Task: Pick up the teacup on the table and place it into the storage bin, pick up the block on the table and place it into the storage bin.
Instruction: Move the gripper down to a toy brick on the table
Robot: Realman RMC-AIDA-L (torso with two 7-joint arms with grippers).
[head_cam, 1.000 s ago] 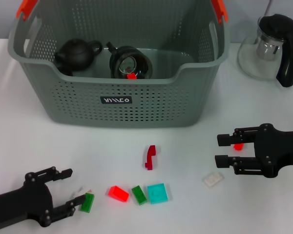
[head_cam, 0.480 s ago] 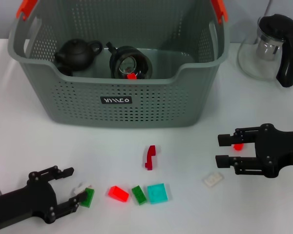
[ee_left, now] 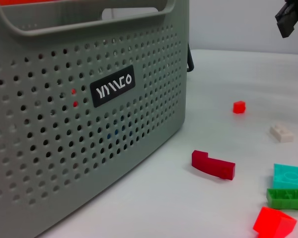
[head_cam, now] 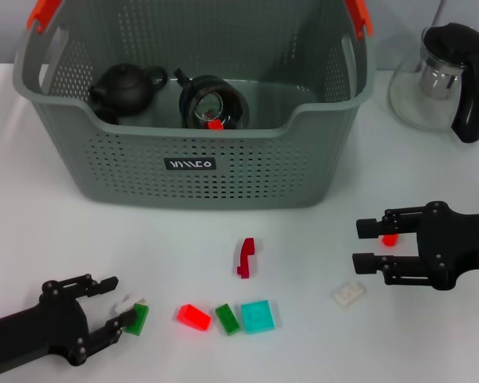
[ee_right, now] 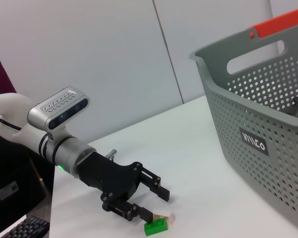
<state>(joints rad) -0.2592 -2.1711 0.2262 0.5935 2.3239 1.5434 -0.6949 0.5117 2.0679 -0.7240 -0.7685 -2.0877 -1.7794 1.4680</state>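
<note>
White table (head_cam: 48, 231) fills the head view, with the storage bin (head_cam: 191, 163), a grey-green perforated basket with orange-red handles and a small black label, standing in the upper left and centre of the frame. Inside the bin sit a dark teapot (head_cam: 128, 88) and, beside it, a dark round glass vessel (head_cam: 214, 102) with a red spot at its edge. At the upper right corner stands a glass pitcher (head_cam: 443, 76) with a black handle. Small blocks lie scattered on the table in front of the bin: a dark red curved block (head_cam: 245, 257) near the centre, then lower down a row of a bright red block (head_cam: 193, 316), a green block (head_cam: 227, 318) and a teal block (head_cam: 256, 315), with a whitish block (head_cam: 349, 294) farther right. At the lower left, the left gripper (head_cam: 112, 305) lies low over the table with its jaws open; another green block (head_cam: 138, 318) and a small pale piece (head_cam: 124, 304) lie at the tip of its lower jaw, not clamped. At the right edge, the right gripper (head_cam: 367, 245) hovers with jaws open and holding nothing, a small red cube (head_cam: 389, 238) lying between them on the table.
</note>
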